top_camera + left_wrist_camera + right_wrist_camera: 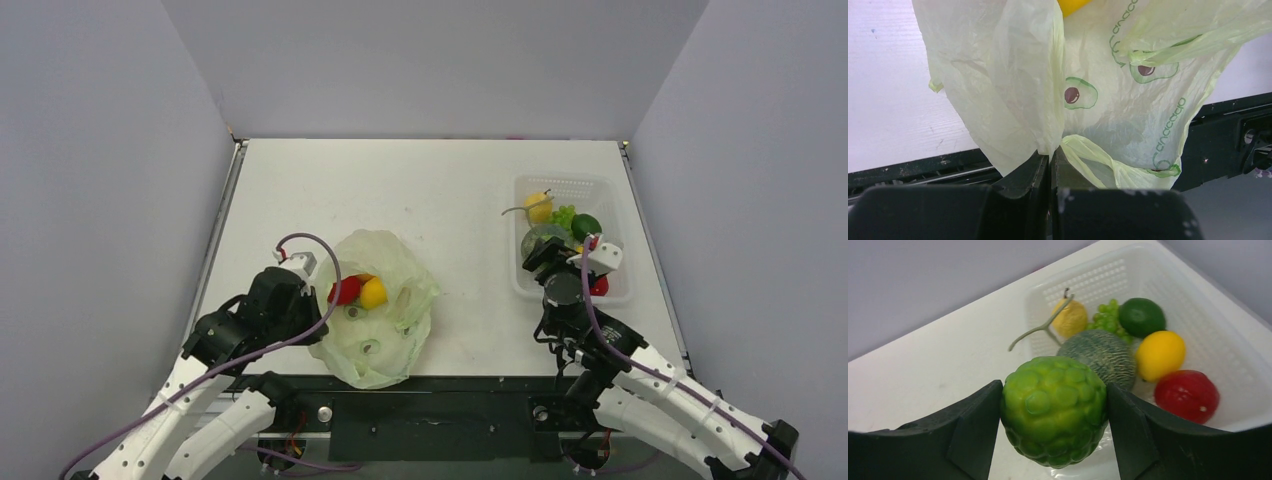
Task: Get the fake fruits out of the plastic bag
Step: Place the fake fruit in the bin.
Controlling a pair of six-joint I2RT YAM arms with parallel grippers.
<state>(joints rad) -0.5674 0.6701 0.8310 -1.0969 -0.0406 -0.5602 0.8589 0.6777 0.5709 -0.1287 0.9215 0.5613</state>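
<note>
Clamped in the right gripper (1053,390), a bumpy green fruit (1053,412) hangs over the near end of the basket (1088,282) by the right edge; the left gripper (1050,162) pinches the plastic bag (998,75), red fruit (345,291) and yellow fruit (374,293) inside, at the near edge.

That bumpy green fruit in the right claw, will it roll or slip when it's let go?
The bumpy green fruit is roundish, so it will probably roll, though the white mesh basket walls should contain it. Its knobbly skin likely helps the right claw grip; the glossy surface might slip anyway.
</note>
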